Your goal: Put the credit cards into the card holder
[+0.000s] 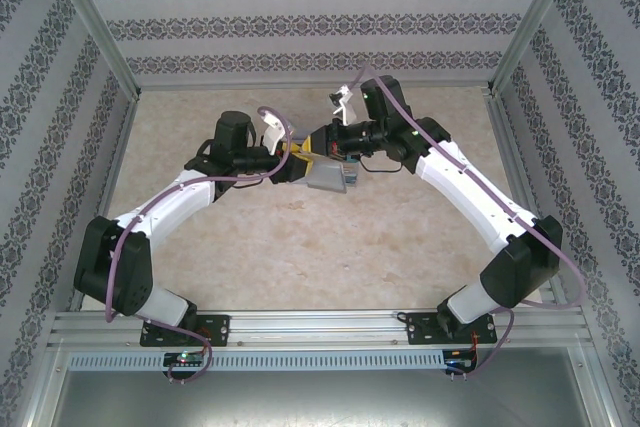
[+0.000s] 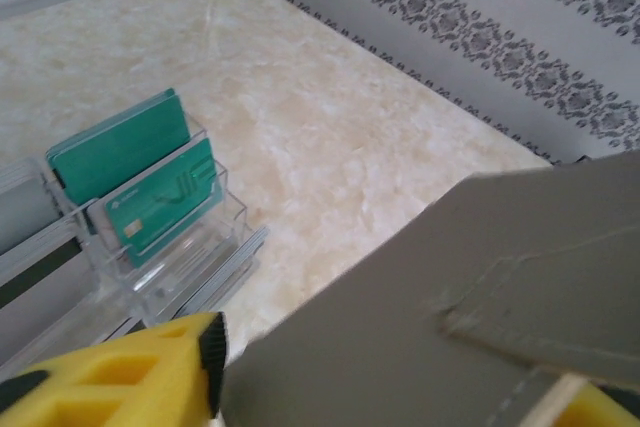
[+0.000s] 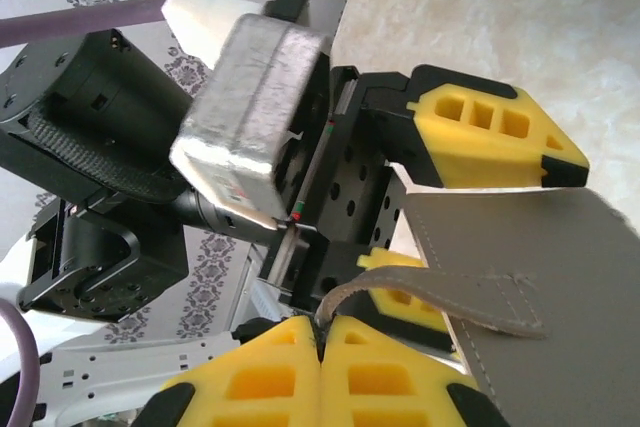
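two grippers meet over the middle of the table (image 2: 330, 117), with the holder (image 3: 560, 287) held up between them. the right gripper (image 3: 322, 337) has its jaws pressed together on a thin grey flap of the holder, likely to peel one leaf aside and bare the pockets. the left gripper (image 1: 300, 162) straddles the holder's edge, one yellow finger (image 3: 490, 137) above and one below, jaws partway apart. i cannot tell whether they pinch it or just bracket it. sharing the hold this way looks meant to steady the holder while it is opened. teal cards (image 2: 150, 197) stand upright in the clear tray (image 2: 200, 277) on the table, apart from the holder, and none shows in it yet.
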